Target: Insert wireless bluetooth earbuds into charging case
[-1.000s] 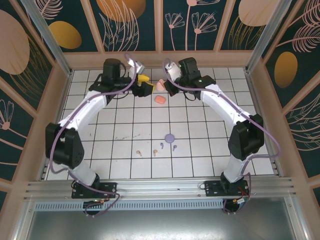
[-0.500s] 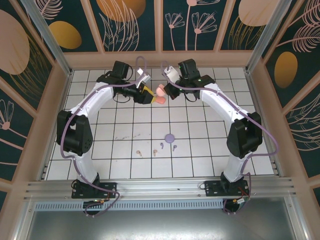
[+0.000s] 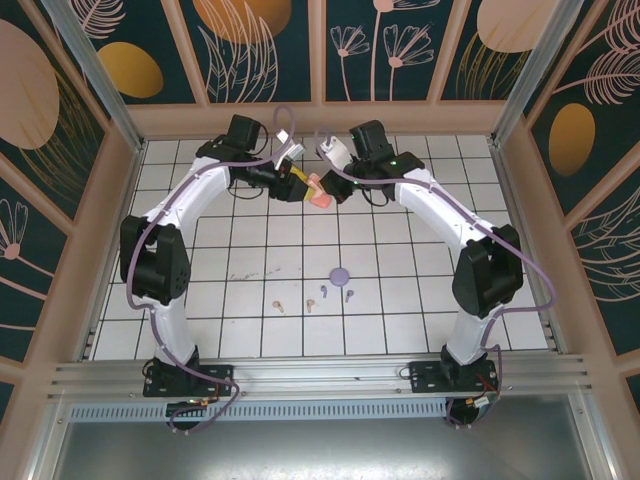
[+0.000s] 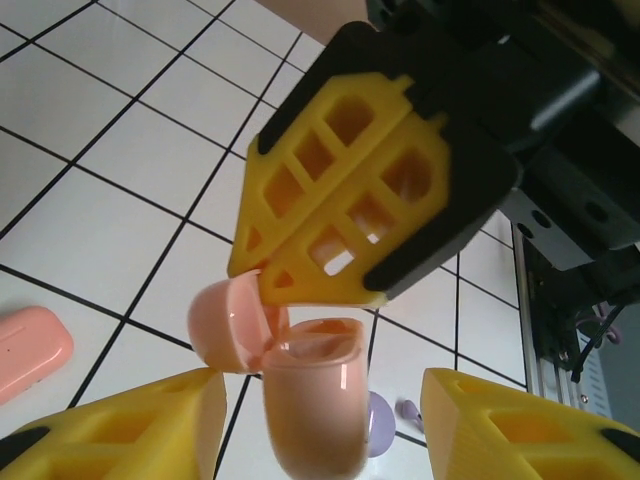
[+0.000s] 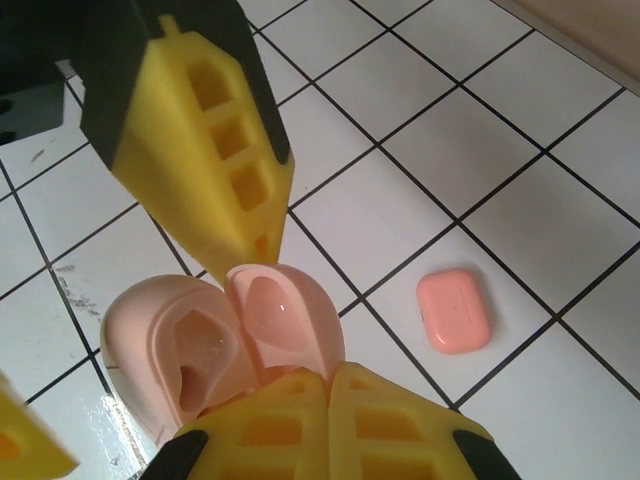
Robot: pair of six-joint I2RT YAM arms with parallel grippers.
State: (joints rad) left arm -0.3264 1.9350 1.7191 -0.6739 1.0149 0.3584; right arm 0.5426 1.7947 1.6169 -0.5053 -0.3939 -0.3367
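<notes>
Right end effector [image 5: 330,395] pinches the glossy, rounded pink charging case [image 5: 190,350], lid open. Left end effector [image 4: 320,405] straddles it, latticed yellow fingers apart.

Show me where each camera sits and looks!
Top external: above, behind the arms, looking down at the table; both arms show.
Left wrist: on its arm, faces the pink case; left gripper frames it.
Right wrist: on its arm, looks down on that case; right gripper holds it.
Both wrist views share the salmon case.

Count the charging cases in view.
3: a glossy pink plastic case, lid open, held by the right gripper; a closed salmon-orange rounded case on the tiles; a round purple case mid-table. Arms may hide more.
</notes>
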